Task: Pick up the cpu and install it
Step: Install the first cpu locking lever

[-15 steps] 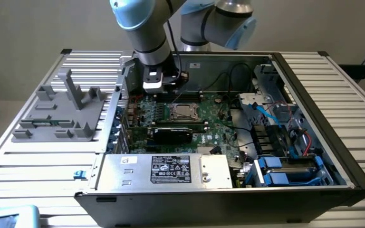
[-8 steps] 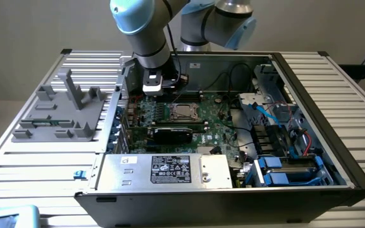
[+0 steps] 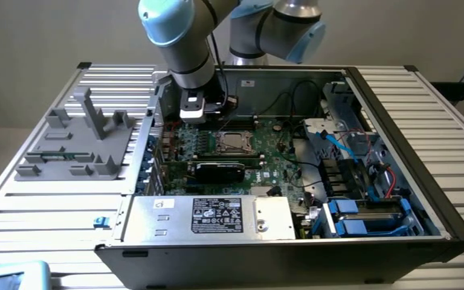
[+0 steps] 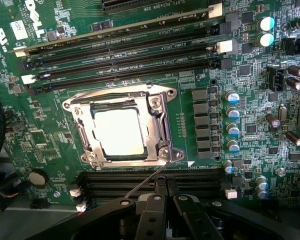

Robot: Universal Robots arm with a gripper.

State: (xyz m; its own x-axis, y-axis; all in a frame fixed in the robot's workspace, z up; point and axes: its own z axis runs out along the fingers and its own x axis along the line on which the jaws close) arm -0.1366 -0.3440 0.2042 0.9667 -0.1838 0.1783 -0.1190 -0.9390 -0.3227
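The cpu (image 4: 118, 132), a small square chip with a bright silver top, lies flat inside the dark socket's metal frame (image 4: 162, 125) on the green motherboard. It appears too as a pale square, the cpu (image 3: 232, 142), in the middle of the open computer case. My gripper (image 4: 165, 186) is shut with nothing between its fingers, its tips just off the socket's corner where the thin wire lever (image 4: 145, 182) runs out. From outside, my gripper (image 3: 206, 119) hangs over the board, a little to the exterior view's left of the socket.
A black rectangular block (image 3: 220, 169) sits in front of the socket, and a silver power supply (image 3: 212, 216) fills the case's front. Blue cables and drive bays (image 3: 361, 199) crowd the exterior view's right. A grey fixture (image 3: 79, 145) stands on the table outside the case (image 3: 425, 181). Memory slots (image 4: 125, 60) flank the socket.
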